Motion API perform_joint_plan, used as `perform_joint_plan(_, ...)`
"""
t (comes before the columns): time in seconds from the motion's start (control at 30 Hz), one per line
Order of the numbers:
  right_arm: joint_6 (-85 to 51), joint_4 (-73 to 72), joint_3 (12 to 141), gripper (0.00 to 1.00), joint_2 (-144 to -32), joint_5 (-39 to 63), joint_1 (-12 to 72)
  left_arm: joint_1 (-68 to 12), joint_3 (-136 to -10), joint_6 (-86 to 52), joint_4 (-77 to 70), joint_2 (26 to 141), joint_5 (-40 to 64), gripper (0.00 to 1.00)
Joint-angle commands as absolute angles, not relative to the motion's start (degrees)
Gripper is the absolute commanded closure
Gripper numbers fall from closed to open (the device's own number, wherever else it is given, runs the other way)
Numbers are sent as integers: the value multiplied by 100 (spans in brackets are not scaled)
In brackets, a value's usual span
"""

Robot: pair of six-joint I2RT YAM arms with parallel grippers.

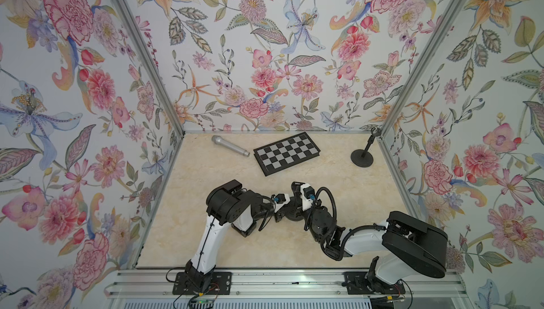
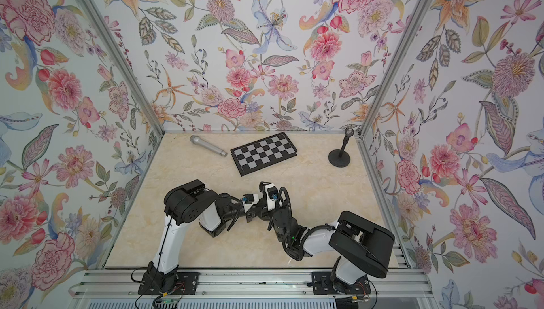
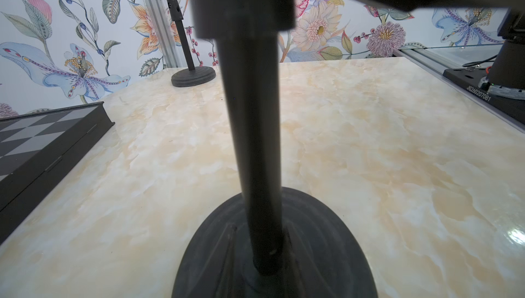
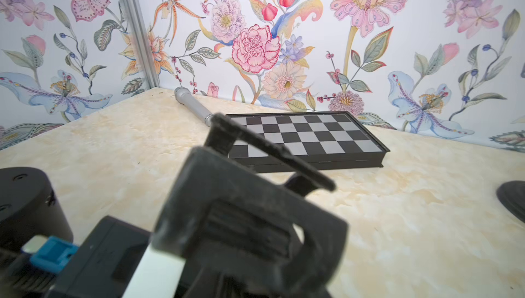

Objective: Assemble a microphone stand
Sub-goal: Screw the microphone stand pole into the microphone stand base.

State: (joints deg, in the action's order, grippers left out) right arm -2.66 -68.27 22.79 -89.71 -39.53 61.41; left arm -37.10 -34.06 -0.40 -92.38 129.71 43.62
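Both arms meet at mid-surface around a partly built stand.

Left claw (image 1: 285, 205): closed on the pole (image 3: 250, 140) of the stand, just above its base. Its own fingers show at the bottom of the left wrist view. There the pole fills the middle as a smooth, round, matt black tube, standing upright. A thicker collar sits at its upper end.

Base (image 3: 326, 248): a round, matt black disc directly below the left claw. It is slightly domed, with faint rings around the centre. The pole is seated in its middle, and the disc rests flat on the surface (image 1: 206, 234), a glossy cream slab with a marble pattern.

Right claw (image 1: 298, 195): positioned at the top of the same stand, opposite the left claw. I cannot tell whether its fingers are together or clamped.

Clip (image 4: 244, 225): a black plastic holder that fills the right wrist view, blurred by closeness. It has a blocky, ridged body and a thin curved prong.

Microphone (image 1: 230, 145): a silver metal barrel with a rounded mesh head. It lies flat, well beyond the left claw near the far wall.

Chessboard (image 1: 287, 153): a closed, flat black case with grey and black squares, lying beyond both claws.

Second stand (image 1: 362, 157): upright with its clip fitted, well beyond the right claw in the far corner.
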Motion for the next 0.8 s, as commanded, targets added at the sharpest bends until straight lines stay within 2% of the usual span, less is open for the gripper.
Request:
perform_joint_plan(0.0,-226,-6348,1990,89,-9080,-3400,6025,-3718,-3146,298,-10525,13898,3569,71)
perform_joint_plan(0.1,141,-5915,1745,54,-8407,-921,5278,-3718,-3146,309,-10525,13907,3599,71)
perform_joint_plan(0.17,494,-5548,1641,47,-7962,858,4634,-3718,-3145,329,-10526,13888,3561,71)
perform_joint_plan(0.27,1115,-5502,1498,42,-7606,2430,4055,-3717,-3146,307,-10528,13913,3605,71)
perform_joint_plan(0.37,1358,-5318,1676,41,-7502,3228,3604,-3713,-3160,306,-10521,13912,3604,71)
perform_joint_plan(0.57,1250,-5423,2328,43,-7959,4036,3022,-3718,-3159,299,-10521,13915,3645,71)
perform_joint_plan(0.67,937,-5749,2537,48,-8294,4235,2892,-3718,-3172,301,-10528,13905,3621,71)
perform_joint_plan(0.77,594,-6009,2668,63,-8589,4333,2839,-3718,-3149,292,-10525,13921,3641,71)
